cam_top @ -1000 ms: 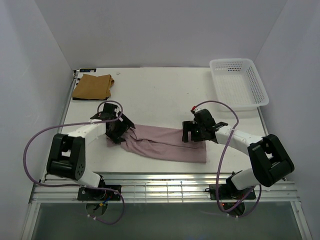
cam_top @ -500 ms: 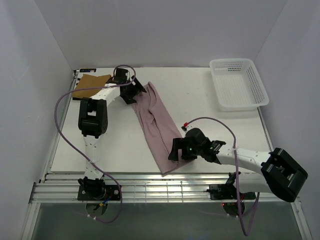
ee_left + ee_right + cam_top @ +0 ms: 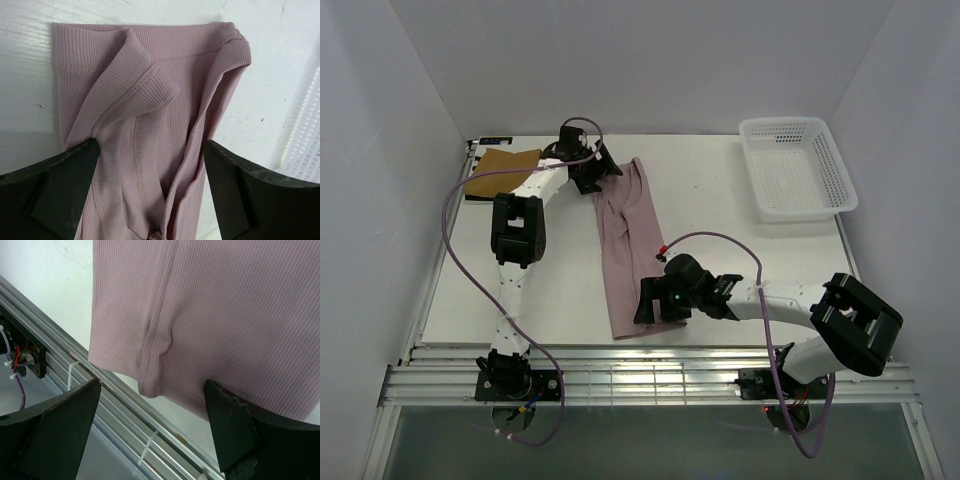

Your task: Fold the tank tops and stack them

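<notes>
The pale pink tank top lies as a long folded strip from the far middle of the table to its near edge. My left gripper is at the strip's far end. In the left wrist view the jaws stand wide apart with the rumpled pink cloth lying between them. My right gripper is at the strip's near end, open over the pink hem. The tan-brown top lies folded at the far left corner. The striped top is not in view.
A white mesh basket stands at the far right; its edge shows in the left wrist view. The table's metal front rail runs just beyond the pink hem. A thin dark edge shows under the tan-brown top.
The pink top has swung from lying crosswise to lying lengthwise. My left arm carried its end to the far side by the tan-brown top; my right arm carried the other end to the near edge.
</notes>
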Motion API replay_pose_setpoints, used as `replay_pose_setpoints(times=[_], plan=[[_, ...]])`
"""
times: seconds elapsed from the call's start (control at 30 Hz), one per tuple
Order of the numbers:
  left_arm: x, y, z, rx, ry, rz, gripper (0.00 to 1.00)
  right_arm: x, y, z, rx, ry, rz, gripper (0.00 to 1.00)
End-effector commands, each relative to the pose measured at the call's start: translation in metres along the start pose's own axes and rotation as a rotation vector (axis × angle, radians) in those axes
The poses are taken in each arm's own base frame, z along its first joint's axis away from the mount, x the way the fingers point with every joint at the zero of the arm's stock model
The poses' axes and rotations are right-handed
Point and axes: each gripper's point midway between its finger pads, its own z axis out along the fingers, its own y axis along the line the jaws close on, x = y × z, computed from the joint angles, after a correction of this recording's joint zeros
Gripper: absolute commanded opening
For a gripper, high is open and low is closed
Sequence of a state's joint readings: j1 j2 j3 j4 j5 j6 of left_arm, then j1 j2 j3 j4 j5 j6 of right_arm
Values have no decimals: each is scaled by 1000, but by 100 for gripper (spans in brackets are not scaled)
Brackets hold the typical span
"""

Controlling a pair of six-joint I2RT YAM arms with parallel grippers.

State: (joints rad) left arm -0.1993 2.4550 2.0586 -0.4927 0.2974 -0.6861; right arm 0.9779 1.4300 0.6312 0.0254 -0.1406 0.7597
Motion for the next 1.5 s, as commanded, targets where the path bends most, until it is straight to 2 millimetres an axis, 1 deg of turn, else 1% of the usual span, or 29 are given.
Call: replay_pose_setpoints(times=[0.0, 0.1, 0.2, 0.27, 0.3, 0.33, 0.43, 0.47, 0.53, 0.57, 0.6, 0.63, 0.67, 0.7, 0.77, 0.8, 0.83, 0.87, 0.9, 0.93, 1.0, 1.03, 1.07, 1.13, 1.17, 1.2, 1.27, 1.37, 1.47], plan=[[22, 40, 15, -118, 57, 45, 98, 3, 9, -1, -1, 33, 18, 90], [17, 17, 4, -66, 49, 86, 98, -15, 21, -9, -7, -17, -35, 90], [3, -17, -17, -18, 8, 124, 98, -40, 27, -21, 37, -85, -91, 90], [-9, -39, -37, 9, -26, 136, 98, -54, 33, -31, 58, -120, -122, 90], [-12, -45, -46, 14, -35, 139, 98, -57, 35, -35, 56, -126, -129, 90], [-21, -58, -62, 33, -65, 149, 98, -60, 39, -42, 45, -142, -136, 90], [-27, -73, -89, 46, -90, 157, 98, -65, 39, -57, 59, -185, -143, 90], [-30, -84, -106, 63, -112, 166, 98, -64, 36, -60, 67, -189, -141, 90], [-19, -85, -119, 52, -91, 166, 98, -58, 22, -68, 102, -189, -140, 90], [-18, -95, -140, 64, -110, 182, 98, -56, 15, -69, 118, -183, -130, 90], [0, -79, -141, 15, -68, 164, 98, -51, -2, -70, 145, -167, -110, 90], [8, -75, -149, -6, -67, 158, 98, -50, -7, -74, 140, -168, -99, 90], [16, -87, -176, 4, -102, 177, 98, -47, -11, -75, 128, -152, -87, 90], [45, -62, -173, -56, -49, 163, 98, -48, -19, -78, 126, -152, -69, 90], [79, -54, -188, -92, -44, 144, 98, -43, -32, -80, 137, -150, -65, 90], [83, -67, -222, -27, -109, 142, 98, -45, -39, -82, 145, -157, -60, 90], [125, -31, -215, -79, -37, 112, 98, -41, -44, -82, 152, -152, -65, 90], [143, -26, -221, -60, -29, 102, 98, -41, -48, -82, 159, -153, -60, 90], [151, -39, -247, 31, -79, 76, 98, -40, -52, -83, 160, -155, -54, 90], [185, -7, -240, -11, -18, 46, 98, -38, -55, -82, 163, -148, -65, 90], [212, -5, -249, 47, 8, 15, 98, -32, -59, -80, 157, -123, -66, 90], [220, -4, -260, 79, -1, 5, 98, -29, -60, -78, 151, -110, -67, 90], [244, 15, -255, 49, 47, -11, 98, -26, -60, -76, 135, -99, -66, 90], [263, 21, -261, 73, 79, -49, 98, -20, -63, -71, 130, -71, -59, 90], [281, 36, -255, 49, 113, -66, 98, -19, -62, -69, 123, -62, -56, 90], [291, 39, -254, 59, 136, -74, 98, -16, -60, -66, 95, -55, -57, 90], [313, 29, -250, 127, 205, -80, 98, -10, -57, -61, 59, -31, -52, 90], [344, 44, -240, 77, 289, -80, 98, -3, -56, -55, 32, 1, -50, 92], [362, 54, -235, 33, 330, -84, 97, 5, -62, -49, 34, 25, -37, 93]])
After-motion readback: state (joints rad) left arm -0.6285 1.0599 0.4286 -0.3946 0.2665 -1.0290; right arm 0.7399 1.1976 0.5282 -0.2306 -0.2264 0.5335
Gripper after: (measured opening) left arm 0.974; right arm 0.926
